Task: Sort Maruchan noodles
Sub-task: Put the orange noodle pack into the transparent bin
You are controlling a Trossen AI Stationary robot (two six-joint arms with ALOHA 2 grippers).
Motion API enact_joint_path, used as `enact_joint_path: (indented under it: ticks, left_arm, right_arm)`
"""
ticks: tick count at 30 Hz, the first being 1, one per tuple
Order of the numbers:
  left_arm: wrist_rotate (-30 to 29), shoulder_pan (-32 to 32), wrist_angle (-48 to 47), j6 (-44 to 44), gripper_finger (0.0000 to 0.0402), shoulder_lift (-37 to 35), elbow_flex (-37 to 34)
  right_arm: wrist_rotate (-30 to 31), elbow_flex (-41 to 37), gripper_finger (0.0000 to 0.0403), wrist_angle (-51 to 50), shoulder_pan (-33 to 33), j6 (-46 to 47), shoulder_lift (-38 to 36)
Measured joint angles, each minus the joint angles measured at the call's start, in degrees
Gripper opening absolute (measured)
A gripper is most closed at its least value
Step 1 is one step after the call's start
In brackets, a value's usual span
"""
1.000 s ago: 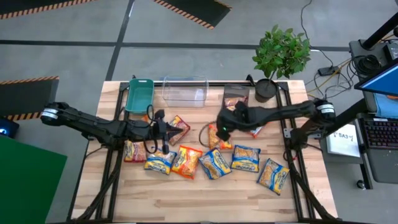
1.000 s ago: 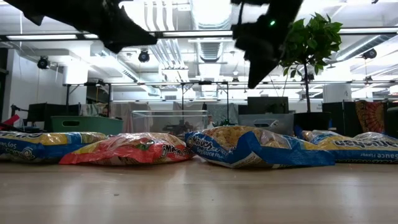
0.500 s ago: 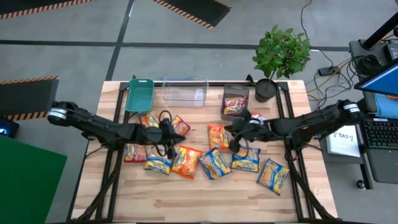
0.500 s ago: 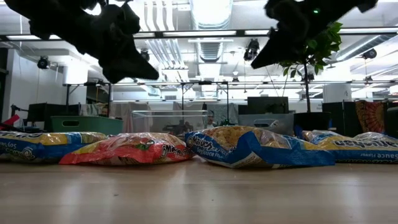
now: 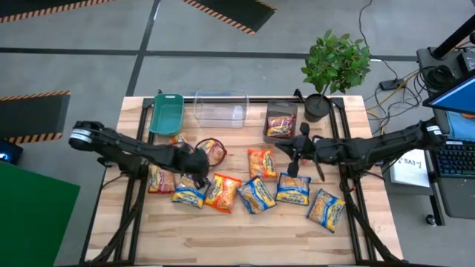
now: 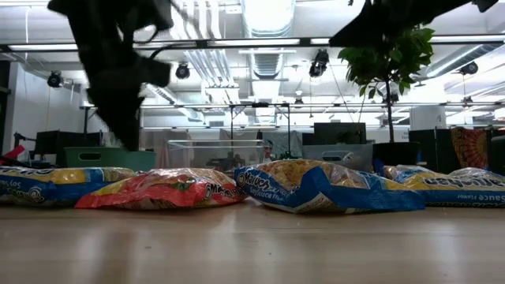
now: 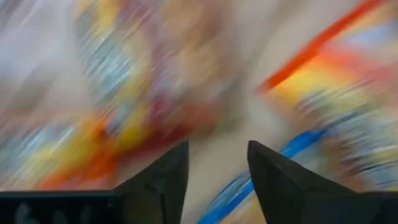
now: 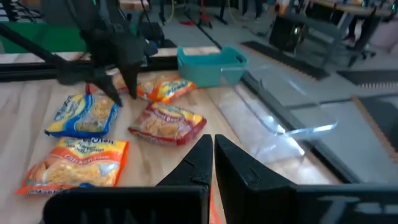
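Eleven noodle packets; three bins; one plant

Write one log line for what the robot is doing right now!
left gripper: open, over noodle packets | right gripper: shut, empty, near grey bin

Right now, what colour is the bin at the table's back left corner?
Teal: the bin shows best in the high view.

I was running the rig in what looked like an open lab or workshop floor. Hazard tape striped the grey concrete beyond the table. Across the room I saw bare ducts and strip lights overhead, with metal racks behind. A potted plant stood at the far right corner, a keyboard and monitor farther right.
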Motion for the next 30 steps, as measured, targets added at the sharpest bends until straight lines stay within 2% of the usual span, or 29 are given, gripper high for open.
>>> enact_joint_path:
  ticks: [3, 6, 10, 16, 30]
  left_arm:
    - [-1.2, 0.5, -13.9, -4.7, 0.0181, 3.7, 2.8]
    - [-1.4, 1.6, -18.6, -6.1, 0.0202, 6.8, 3.2]
    - [-1.4, 3.6, -17.1, -5.8, 0.0216, 9.5, 2.2]
    - [-3.3, 6.5, -16.9, -4.2, 0.0215, 12.0, 1.7]
    - [-4.3, 8.8, -6.3, -5.0, 0.0211, 11.6, -5.4]
  right_arm:
    - [0.0, 0.1, 0.0008, 0.9, 0.0, -1.9, -0.4]
    - [0.0, 0.1, 0.0008, 0.8, 0.0, -2.6, -0.2]
    - [0.0, 0.1, 0.0008, 0.7, 0.0, -2.8, 0.2]
    - [0.0, 0.1, 0.0008, 0.5, 0.0, -2.5, 0.2]
    - [0.0, 0.1, 0.0008, 0.3, 0.0, -2.4, 0.3]
